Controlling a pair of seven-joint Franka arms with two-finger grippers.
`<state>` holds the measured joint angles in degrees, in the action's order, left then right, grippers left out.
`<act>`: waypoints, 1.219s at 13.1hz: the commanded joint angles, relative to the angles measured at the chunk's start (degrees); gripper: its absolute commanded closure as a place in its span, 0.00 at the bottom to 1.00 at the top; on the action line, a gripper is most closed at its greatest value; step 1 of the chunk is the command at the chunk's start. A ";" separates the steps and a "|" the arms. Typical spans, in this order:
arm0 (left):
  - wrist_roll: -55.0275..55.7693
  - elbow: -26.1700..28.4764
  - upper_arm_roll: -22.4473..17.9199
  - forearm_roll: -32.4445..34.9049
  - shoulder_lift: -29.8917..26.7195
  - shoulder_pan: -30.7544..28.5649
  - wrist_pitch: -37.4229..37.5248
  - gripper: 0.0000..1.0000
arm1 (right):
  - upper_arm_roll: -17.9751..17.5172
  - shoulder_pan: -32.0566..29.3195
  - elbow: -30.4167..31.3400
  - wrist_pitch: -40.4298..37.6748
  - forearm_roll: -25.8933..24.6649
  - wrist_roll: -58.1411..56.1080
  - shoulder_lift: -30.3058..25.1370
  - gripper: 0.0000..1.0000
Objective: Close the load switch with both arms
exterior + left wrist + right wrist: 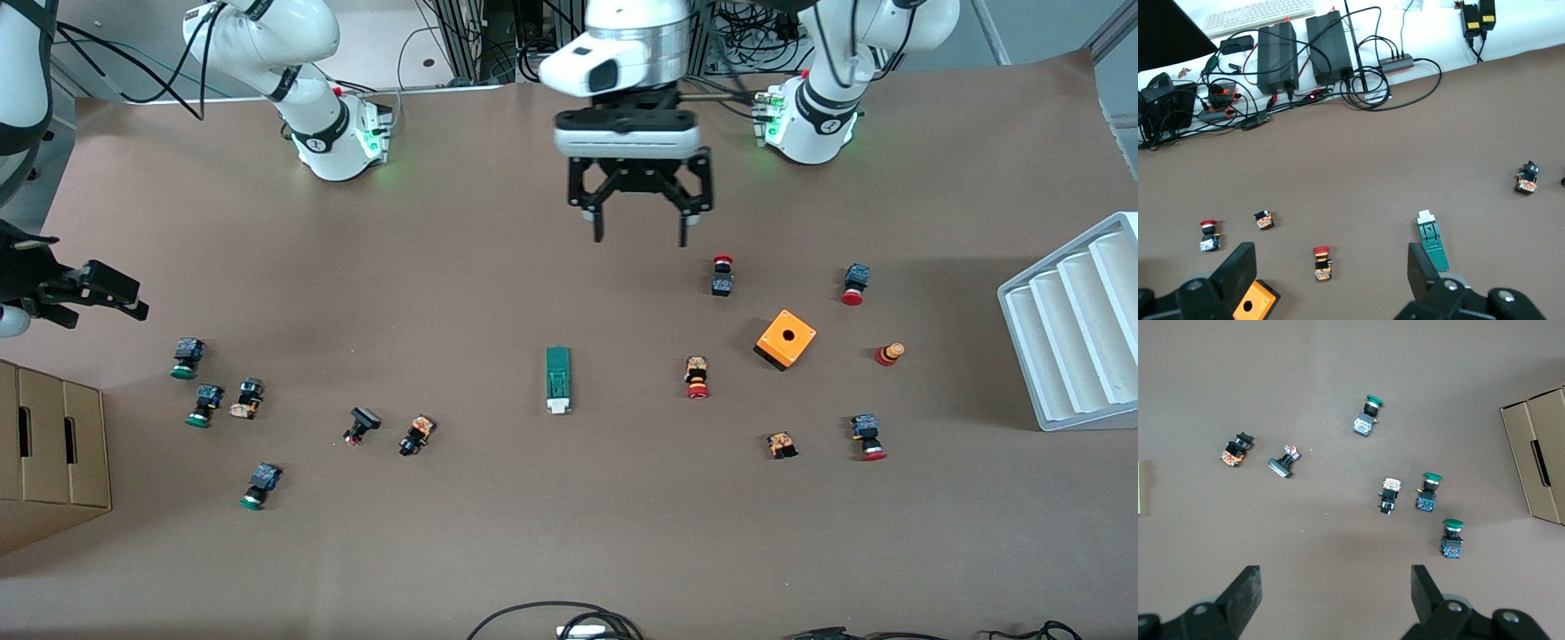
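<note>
- Cardboard box (53, 453) sits at the right arm's end of the bench (444, 551), close to the front camera.
- Right end effector (1335, 577) hangs over the bench at that same end. We see its fingers (1245, 590) spread apart, holding nothing.
- Green-capped buttons (187, 357) are scattered near the cardboard box.
- Load switch (557, 380) lies flat mid-bench, touched by nothing. Its white tab is on the end nearer the front camera.
- Left end effector (641, 238) hangs over bare bench mid-table, pointing down. We see its fingers wide apart and empty.
- Red-capped button (698, 378) lies beside the load switch, toward the left arm's end.
- Orange box (786, 339) with a hole sits further toward that end.
- White tray (1076, 329) sits at the bench edge at the left arm's end.
</note>
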<state>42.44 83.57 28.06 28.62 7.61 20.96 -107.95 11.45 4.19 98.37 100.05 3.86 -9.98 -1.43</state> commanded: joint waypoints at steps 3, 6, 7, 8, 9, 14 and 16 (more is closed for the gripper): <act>-6.90 1.07 0.42 -6.54 -3.91 -8.63 1.94 0.00 | -0.02 0.20 -1.08 0.15 -1.14 0.14 0.47 0.00; -12.73 0.98 0.42 -12.43 -5.32 -14.96 3.36 0.00 | -0.02 0.29 -1.08 0.06 -1.14 0.14 0.38 0.00; -13.17 1.06 0.33 -15.49 -5.76 -17.33 3.62 0.00 | -0.11 0.29 -1.08 0.06 -1.14 0.14 0.38 0.00; -13.61 1.07 0.33 -17.44 -5.85 -19.70 4.23 0.00 | -0.11 0.29 -1.08 0.06 -1.14 0.14 0.38 0.00; -13.96 0.98 0.25 -18.59 -5.94 -21.47 5.80 0.00 | -0.11 0.29 -1.08 0.06 -1.14 0.14 0.38 0.00; -20.44 1.24 -12.82 -27.11 -5.59 -23.24 8.88 0.00 | -0.11 0.20 -1.08 0.06 -1.05 0.14 0.38 0.00; -23.01 1.33 -18.10 -27.56 -5.59 -23.24 11.78 0.00 | -0.11 0.20 -1.08 0.06 -0.96 0.14 0.38 0.00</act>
<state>21.69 83.97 13.25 2.63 3.14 -2.20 -98.27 11.30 4.21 98.36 100.07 3.86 -9.98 -1.44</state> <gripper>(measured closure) 0.000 0.000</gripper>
